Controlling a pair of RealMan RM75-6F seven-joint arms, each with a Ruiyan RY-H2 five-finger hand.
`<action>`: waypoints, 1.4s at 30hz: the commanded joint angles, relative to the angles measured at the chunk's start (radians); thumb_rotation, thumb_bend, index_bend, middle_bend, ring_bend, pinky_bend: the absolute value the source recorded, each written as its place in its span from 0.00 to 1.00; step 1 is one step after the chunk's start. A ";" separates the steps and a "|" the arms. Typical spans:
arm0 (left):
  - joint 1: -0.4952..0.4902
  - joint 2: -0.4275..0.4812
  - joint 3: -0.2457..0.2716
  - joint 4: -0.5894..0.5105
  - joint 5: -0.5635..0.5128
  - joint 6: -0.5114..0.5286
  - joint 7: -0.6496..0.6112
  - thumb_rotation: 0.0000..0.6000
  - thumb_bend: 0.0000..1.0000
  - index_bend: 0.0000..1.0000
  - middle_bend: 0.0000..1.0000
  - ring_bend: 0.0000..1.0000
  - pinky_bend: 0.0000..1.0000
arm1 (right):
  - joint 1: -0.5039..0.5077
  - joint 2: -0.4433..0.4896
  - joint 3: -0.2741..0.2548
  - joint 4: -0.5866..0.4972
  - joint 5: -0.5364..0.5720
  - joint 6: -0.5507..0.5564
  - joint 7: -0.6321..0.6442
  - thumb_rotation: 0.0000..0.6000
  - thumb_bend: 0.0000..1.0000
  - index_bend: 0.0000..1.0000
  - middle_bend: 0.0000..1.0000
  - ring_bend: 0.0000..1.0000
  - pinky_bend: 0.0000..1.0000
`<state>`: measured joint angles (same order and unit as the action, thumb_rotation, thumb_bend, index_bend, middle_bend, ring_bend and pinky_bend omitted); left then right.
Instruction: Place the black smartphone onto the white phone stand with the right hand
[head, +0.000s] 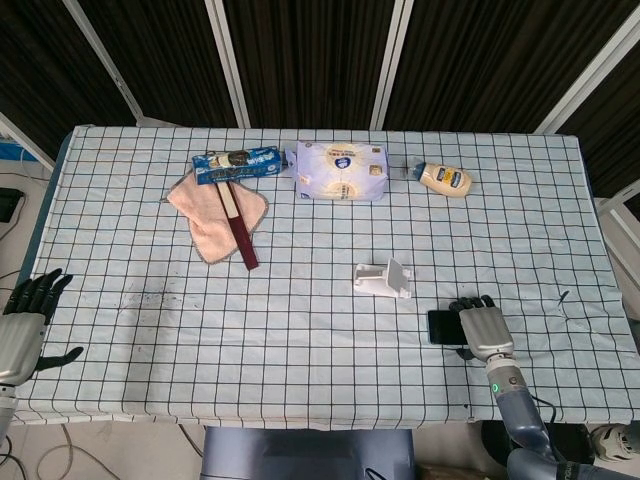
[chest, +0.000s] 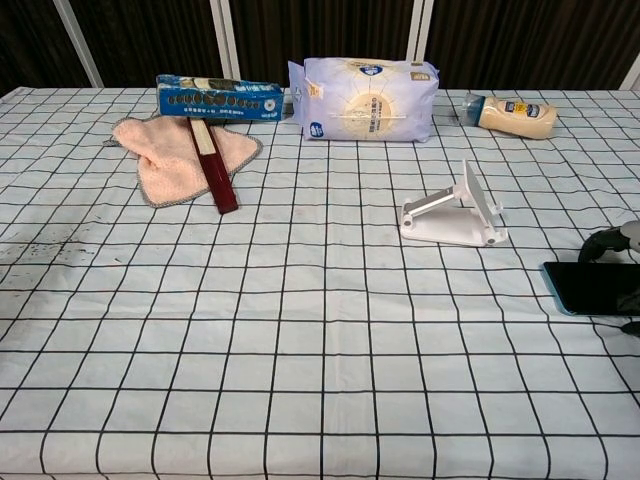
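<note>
The black smartphone (head: 442, 326) (chest: 590, 287) lies flat on the checked cloth at the front right. My right hand (head: 483, 329) hovers over its right end. Dark fingers (chest: 603, 241) curl past the phone's far edge and the thumb tip shows at its near edge; I see no firm grip. The white phone stand (head: 384, 279) (chest: 453, 212) sits just left of and beyond the phone, with nothing on it. My left hand (head: 22, 329) rests off the table's front left corner, fingers spread and holding nothing.
At the back are a pink cloth (head: 216, 215) with a dark red stick (head: 240, 230) across it, a blue box (head: 236, 164), a light purple tissue pack (head: 340, 171) and a squeeze bottle (head: 444, 179). The table's front edge (head: 300, 418) runs close to my right hand.
</note>
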<state>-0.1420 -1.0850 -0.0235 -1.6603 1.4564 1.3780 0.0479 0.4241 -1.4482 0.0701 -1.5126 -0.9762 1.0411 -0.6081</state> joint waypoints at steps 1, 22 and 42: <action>0.000 0.000 0.000 0.000 -0.001 0.000 0.000 1.00 0.00 0.00 0.00 0.00 0.00 | 0.002 -0.001 -0.002 -0.001 0.006 0.001 -0.002 1.00 0.38 0.34 0.28 0.21 0.16; 0.001 0.003 0.001 -0.003 0.001 0.001 -0.006 1.00 0.00 0.00 0.00 0.00 0.00 | -0.008 0.013 -0.024 -0.015 -0.052 0.023 0.073 1.00 0.64 0.66 0.57 0.50 0.19; 0.001 0.003 0.002 -0.005 0.000 0.001 -0.005 1.00 0.00 0.00 0.00 0.00 0.00 | -0.030 0.063 0.007 -0.103 -0.129 0.058 0.245 1.00 0.71 0.70 0.61 0.56 0.20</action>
<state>-0.1406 -1.0820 -0.0216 -1.6651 1.4559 1.3790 0.0433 0.3972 -1.3891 0.0683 -1.6026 -1.1018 1.0938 -0.3820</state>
